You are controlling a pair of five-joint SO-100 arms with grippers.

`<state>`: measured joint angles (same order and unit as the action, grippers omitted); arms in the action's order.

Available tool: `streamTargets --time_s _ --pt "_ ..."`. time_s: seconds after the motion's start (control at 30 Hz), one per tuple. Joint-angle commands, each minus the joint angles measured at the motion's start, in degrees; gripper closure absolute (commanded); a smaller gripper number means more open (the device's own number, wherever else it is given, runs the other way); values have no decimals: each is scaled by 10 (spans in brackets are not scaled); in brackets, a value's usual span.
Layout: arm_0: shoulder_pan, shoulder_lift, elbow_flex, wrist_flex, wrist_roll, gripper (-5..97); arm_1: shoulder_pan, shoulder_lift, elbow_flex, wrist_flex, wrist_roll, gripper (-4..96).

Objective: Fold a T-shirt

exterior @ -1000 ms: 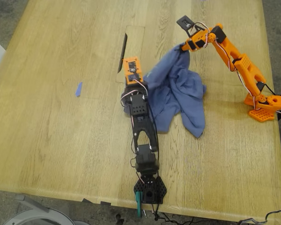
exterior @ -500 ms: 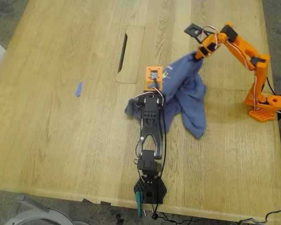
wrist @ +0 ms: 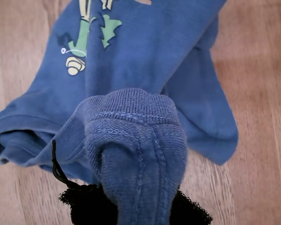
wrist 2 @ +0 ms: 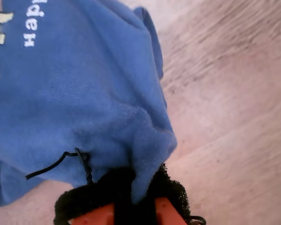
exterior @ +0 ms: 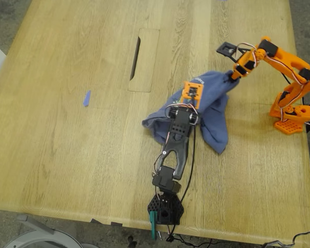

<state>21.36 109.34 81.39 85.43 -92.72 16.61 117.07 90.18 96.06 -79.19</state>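
While bunched and partly lifted, one blue T-shirt (exterior: 212,113) sits just toward 3 o'clock of the tabletop's (exterior: 67,144) centre, strung between two arms. My first end effector (wrist: 136,206) is clamped on the ribbed collar; my second end effector (wrist 2: 131,206) pinches a fabric edge. Likely step: spreading it flat. That calls for drawing both grips apart, then lowering evenly.

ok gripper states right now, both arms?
My first gripper: shut on the T-shirt, ribbed collar bunched at the jaws.
My second gripper: shut on the T-shirt, fold of fabric pinched.
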Motion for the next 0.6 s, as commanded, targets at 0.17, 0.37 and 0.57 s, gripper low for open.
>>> streamTargets --time_s 0.17,0.37,0.57 --pt "116 92 32 33 -18 919 -16 189 214 -22 7 902" --pt "214 112 132 26 -20 919 -33 299 378 -89 11 891" --pt "272 94 235 -69 -19 919 -53 359 497 -152 11 895"
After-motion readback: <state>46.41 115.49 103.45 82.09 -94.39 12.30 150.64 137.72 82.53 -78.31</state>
